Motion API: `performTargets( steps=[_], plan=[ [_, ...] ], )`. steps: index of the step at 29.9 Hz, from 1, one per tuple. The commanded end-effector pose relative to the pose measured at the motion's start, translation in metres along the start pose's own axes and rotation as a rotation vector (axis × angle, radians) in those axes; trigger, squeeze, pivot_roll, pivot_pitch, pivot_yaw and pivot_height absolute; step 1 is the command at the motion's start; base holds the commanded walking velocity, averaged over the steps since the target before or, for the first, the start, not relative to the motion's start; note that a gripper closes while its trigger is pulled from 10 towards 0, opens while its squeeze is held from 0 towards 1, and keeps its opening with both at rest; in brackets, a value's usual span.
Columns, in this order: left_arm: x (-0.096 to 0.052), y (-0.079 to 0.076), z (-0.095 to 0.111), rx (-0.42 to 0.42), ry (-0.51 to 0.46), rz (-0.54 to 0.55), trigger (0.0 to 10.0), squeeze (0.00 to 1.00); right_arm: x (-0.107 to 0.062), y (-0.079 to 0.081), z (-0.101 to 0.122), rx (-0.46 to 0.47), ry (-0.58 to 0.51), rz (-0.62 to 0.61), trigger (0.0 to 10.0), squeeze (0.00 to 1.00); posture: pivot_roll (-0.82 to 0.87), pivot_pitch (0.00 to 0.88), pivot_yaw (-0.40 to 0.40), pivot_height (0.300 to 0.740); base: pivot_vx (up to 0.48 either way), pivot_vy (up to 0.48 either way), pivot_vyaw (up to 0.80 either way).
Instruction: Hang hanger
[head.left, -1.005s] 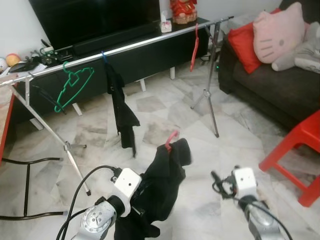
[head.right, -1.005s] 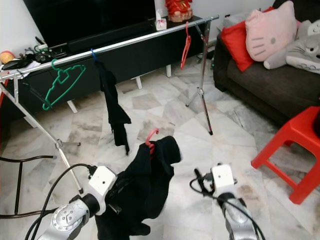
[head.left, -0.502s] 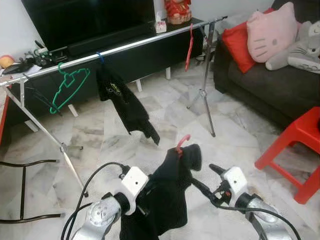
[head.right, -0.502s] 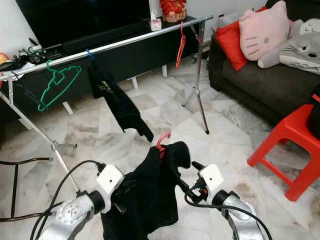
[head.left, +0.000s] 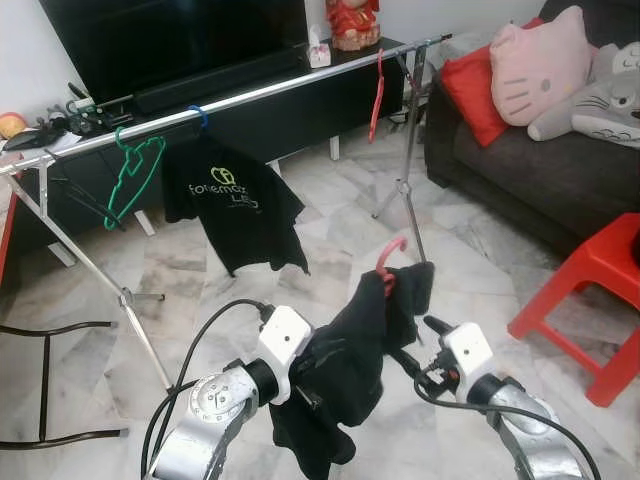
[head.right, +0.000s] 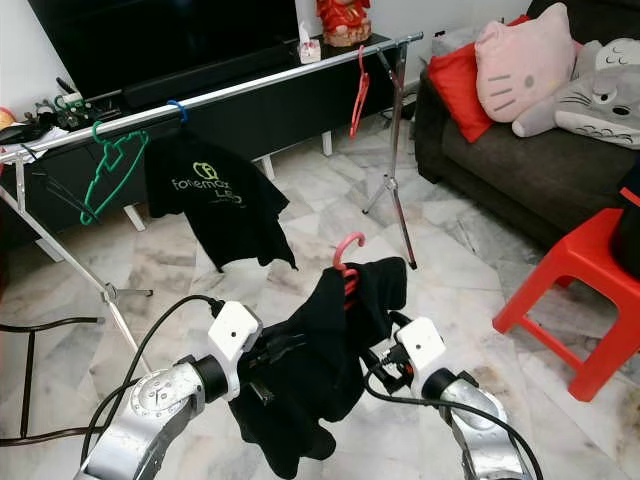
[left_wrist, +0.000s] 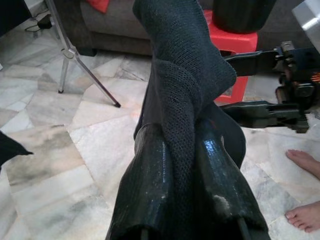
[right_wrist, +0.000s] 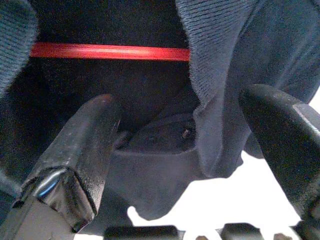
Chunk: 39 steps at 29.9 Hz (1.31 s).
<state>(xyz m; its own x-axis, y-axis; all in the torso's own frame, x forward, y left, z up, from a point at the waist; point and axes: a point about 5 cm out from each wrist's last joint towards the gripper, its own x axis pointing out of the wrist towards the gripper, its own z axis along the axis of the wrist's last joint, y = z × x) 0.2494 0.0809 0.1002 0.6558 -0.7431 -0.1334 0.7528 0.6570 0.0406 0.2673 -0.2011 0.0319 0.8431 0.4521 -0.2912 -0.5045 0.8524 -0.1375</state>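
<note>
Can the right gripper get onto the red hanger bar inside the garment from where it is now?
Probably yes: the right gripper is open with the red hanger bar just ahead, though folds of the dark garment hang between its fingers.

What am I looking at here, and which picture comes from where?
A walking robot with two silver arms, each ending in a two-fingered tool. The two wide pictures come from its head cameras, looking down; the two close-ups come from cameras on its wrists. The left tool is shut on a black garment that hangs on a red hanger. The right tool is open, its fingers either side of a fold of the garment. Ahead stands a rail carrying a black T-shirt, a green hanger and another red one.
</note>
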Motion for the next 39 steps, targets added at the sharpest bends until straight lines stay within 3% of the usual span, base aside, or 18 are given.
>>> performTargets(
  steps=[1, 9, 10, 12, 39],
  plan=[
    [0.0017, -0.0020, 0.0111, 0.017, -0.041, -0.025, 10.0, 0.00, 0.0045, -0.0052, 0.0046, -0.008, -0.006, -0.058, 10.0, 0.00, -0.25, 0.000, 0.106, 0.740, 0.000, 0.000, 0.00],
    [0.0028, -0.0064, 0.0098, 0.019, -0.033, -0.045, 10.0, 0.00, 0.0064, -0.0115, 0.0062, -0.004, -0.003, -0.107, 10.0, 0.00, -0.25, 0.000, 0.104, 0.740, 0.000, 0.000, 0.00],
    [0.0029, -0.0062, 0.0098, 0.018, -0.033, -0.046, 10.0, 0.00, 0.0069, -0.0116, 0.0066, -0.005, -0.004, -0.110, 7.6, 0.00, -0.25, 0.000, 0.104, 0.740, 0.000, 0.000, 0.00],
    [0.0030, -0.0059, 0.0094, 0.021, -0.030, -0.044, 10.0, 0.00, 0.0076, -0.0113, 0.0064, -0.002, 0.000, -0.112, 0.0, 0.00, -0.24, 0.000, 0.103, 0.740, 0.000, 0.000, 0.00],
    [0.0028, -0.0038, 0.0080, 0.028, -0.014, -0.036, 10.0, 0.00, 0.0108, -0.0112, -0.0020, -0.023, 0.065, -0.129, 0.0, 0.00, -0.24, 0.000, 0.110, 0.740, 0.000, 0.000, 0.00]
  ],
)
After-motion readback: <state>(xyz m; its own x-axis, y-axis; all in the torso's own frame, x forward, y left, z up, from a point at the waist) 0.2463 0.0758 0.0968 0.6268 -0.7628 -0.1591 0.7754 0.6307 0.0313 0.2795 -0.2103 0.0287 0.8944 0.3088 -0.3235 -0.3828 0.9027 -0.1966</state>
